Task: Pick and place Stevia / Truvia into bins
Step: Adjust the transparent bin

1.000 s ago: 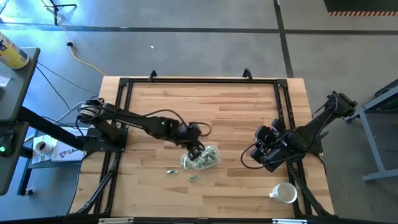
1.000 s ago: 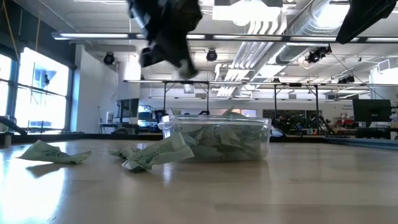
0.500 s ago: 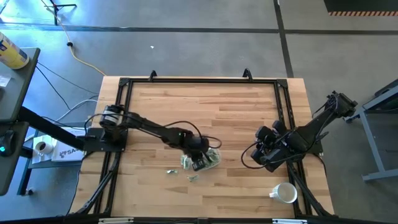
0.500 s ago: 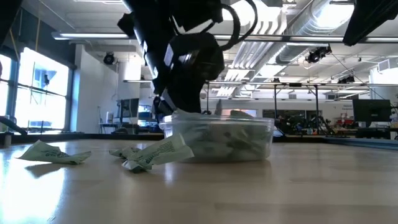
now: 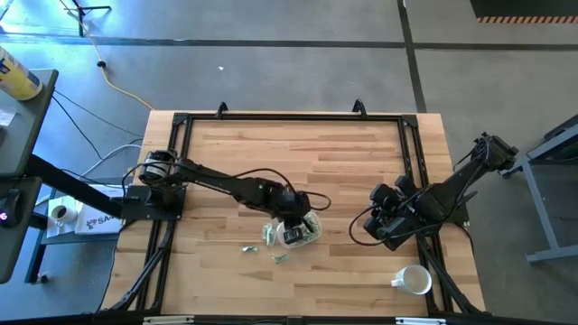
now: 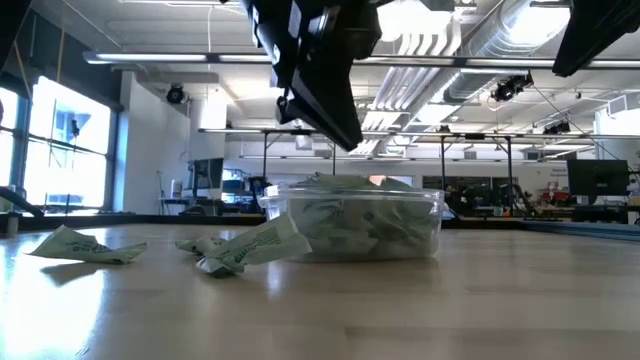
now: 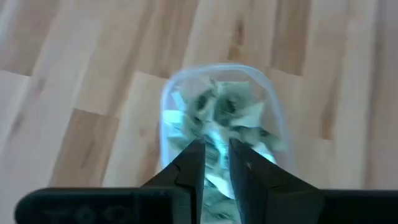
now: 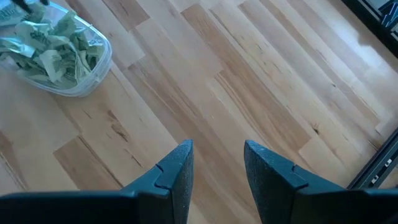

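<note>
There was one clear container (image 5: 299, 229) on the wooden table (image 5: 343, 162), filled with many green and white packets (image 8: 46, 42), too many to count. Outside it, two packets (image 6: 245, 248) lay on the table just beside the container and a third one (image 6: 82, 246) lay a little farther. One white mug (image 5: 414, 280) stood near the table's corner. The left gripper (image 7: 215, 163) hung directly above the container, pointing down, its fingers only narrowly apart and holding nothing visible. The right gripper (image 8: 217, 162) waited high over bare wood, well apart from the container, with its fingers moderately spread
</note>
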Controlling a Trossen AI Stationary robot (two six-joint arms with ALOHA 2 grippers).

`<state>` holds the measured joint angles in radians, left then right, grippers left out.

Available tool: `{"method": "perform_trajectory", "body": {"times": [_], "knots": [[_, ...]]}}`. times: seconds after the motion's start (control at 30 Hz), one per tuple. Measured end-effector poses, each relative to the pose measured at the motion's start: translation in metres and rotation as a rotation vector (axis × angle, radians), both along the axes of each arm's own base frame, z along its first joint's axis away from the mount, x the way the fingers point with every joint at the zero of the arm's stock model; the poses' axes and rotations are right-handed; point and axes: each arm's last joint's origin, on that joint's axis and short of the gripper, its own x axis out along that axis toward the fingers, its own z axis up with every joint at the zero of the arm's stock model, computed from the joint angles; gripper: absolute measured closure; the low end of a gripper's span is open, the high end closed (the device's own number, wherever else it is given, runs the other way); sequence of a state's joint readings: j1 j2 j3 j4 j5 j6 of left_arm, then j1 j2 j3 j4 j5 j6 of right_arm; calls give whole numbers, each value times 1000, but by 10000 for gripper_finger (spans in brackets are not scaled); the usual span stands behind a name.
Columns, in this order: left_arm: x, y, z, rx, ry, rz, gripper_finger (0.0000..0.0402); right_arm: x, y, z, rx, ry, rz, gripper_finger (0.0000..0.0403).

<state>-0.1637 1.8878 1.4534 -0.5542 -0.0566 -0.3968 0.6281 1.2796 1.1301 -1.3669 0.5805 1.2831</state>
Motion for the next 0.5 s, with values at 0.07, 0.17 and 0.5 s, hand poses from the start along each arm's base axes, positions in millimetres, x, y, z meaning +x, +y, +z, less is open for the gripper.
{"method": "perform_trajectory", "body": {"times": [0.07, 0.17, 0.5], "knots": [[1, 1, -1, 27, -4, 6, 295, 1, 1, -1, -3, 5, 0, 269], [7, 0, -10, 58, -15, -11, 297, 3, 2, -4, -8, 18, 1, 269], [20, -4, -52, 10, 63, -61, 297, 8, 9, -13, -4, 80, 4, 269]]}}
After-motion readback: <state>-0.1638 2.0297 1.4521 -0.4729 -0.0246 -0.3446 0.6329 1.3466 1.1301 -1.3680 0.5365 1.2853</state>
